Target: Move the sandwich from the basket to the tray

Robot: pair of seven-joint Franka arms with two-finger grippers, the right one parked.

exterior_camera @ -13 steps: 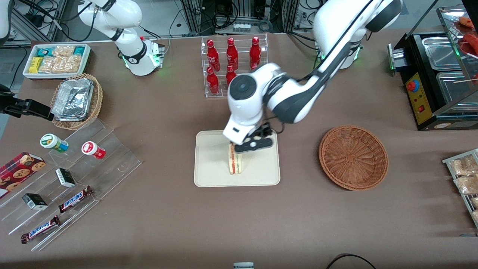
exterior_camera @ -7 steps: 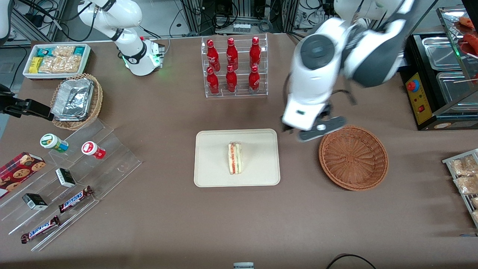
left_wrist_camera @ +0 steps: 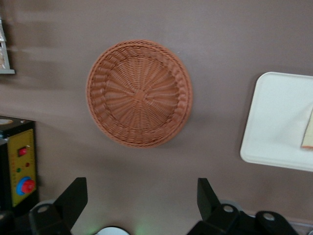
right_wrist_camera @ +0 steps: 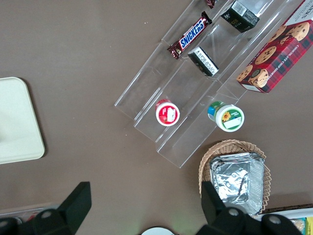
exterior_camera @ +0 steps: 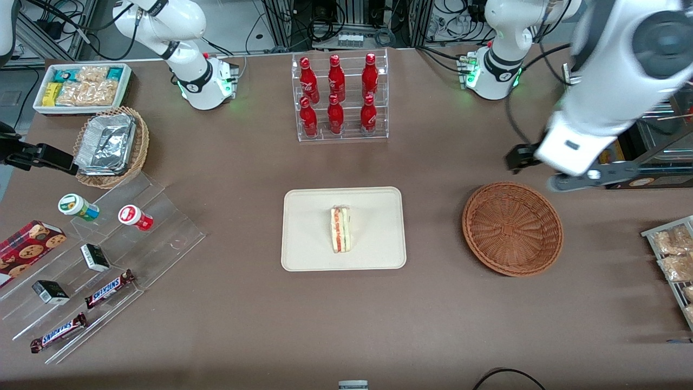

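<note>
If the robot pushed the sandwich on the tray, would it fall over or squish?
Probably both. The sandwich stands on a narrow edge on the tray, so a sideways nudge would likely tip it. Its pale bread and layered filling look soft, so it may squash. The gripper, fingers open, hangs above the basket.
</note>
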